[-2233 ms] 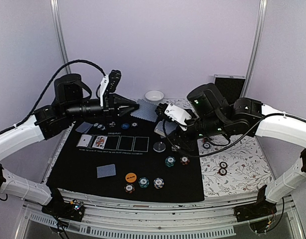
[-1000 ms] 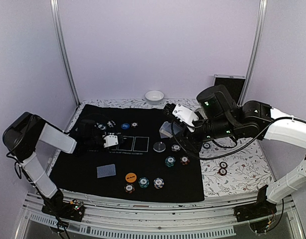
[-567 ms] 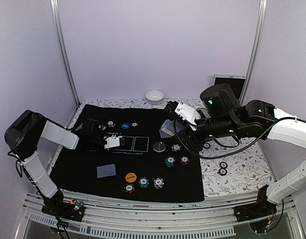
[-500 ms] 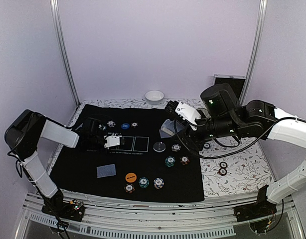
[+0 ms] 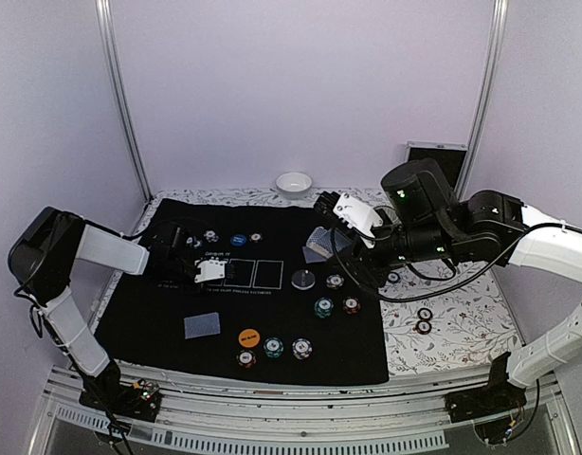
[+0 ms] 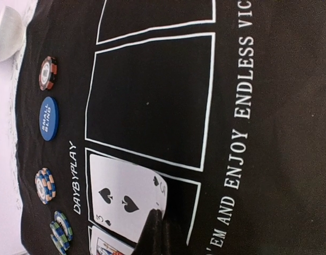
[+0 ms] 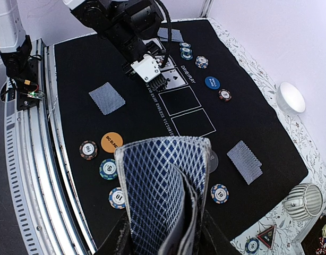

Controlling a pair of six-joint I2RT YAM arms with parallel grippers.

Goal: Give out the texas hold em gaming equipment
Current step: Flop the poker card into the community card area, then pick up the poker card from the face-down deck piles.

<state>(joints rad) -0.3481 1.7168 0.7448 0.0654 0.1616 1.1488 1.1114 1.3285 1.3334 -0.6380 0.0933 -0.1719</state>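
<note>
One blue disc [image 5: 238, 241] (plus one orange disc [image 5: 249, 336])

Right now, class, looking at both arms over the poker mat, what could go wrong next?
The left gripper, shut, rests at the edge of the three of spades; pulling away could drag it out of its outlined box. The right gripper holds a splayed stack of cards above the chips; one could slip out and fall.

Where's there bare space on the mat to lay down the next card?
The outlined boxes beside the three of spades are bare, and so is the mat's near-left corner left of the face-down card. It is crowded around the orange disc and the chips near it.
</note>
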